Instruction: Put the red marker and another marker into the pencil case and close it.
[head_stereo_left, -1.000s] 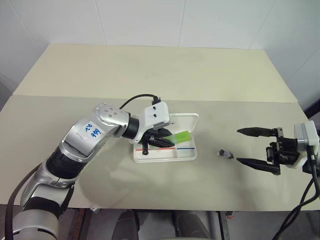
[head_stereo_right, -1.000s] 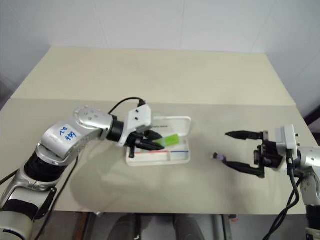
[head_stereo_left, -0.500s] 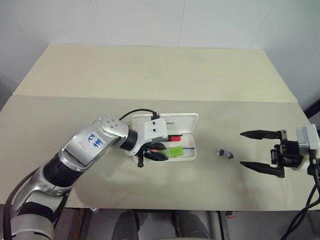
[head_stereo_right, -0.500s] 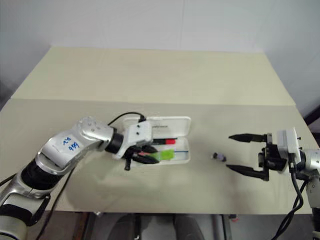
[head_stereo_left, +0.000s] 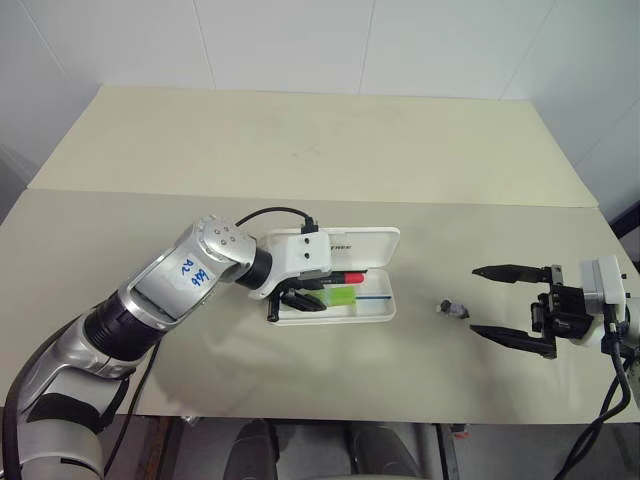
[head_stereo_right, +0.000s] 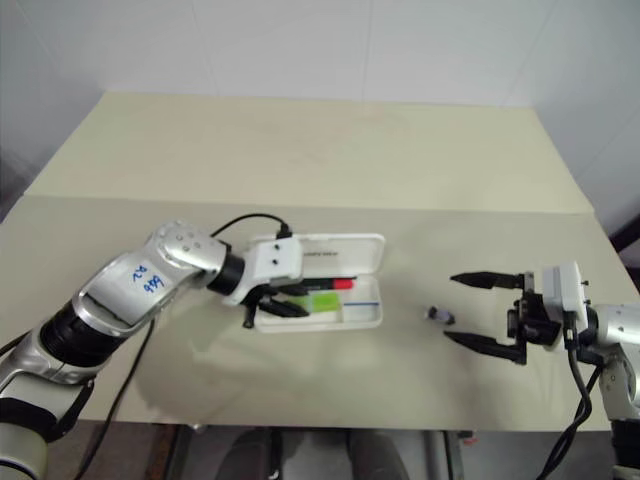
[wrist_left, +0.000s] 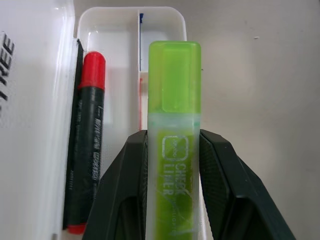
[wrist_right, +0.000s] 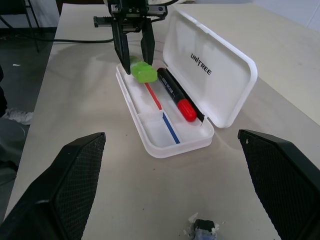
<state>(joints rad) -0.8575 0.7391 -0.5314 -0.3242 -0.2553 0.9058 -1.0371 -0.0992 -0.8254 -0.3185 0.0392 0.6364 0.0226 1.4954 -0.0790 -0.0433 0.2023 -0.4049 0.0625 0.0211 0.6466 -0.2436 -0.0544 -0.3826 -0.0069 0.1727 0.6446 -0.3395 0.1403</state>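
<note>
With our left gripper (wrist_left: 172, 187) clamped on the green highlighter (wrist_left: 174, 125) just over the open pencil case (wrist_right: 165, 135), beside the red marker (wrist_right: 176, 96) inside, and our right gripper (head_stereo_left: 512, 305) spread empty, a skewed release could block the lid.

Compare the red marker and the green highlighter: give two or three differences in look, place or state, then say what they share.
The red marker is slim, with a black barrel and red cap; the green highlighter is chunkier and translucent lime. The red marker lies loose in the pencil case beside the lid hinge; the green highlighter is pinched in the left gripper over the tray. Both lie lengthwise along the open case.
</note>
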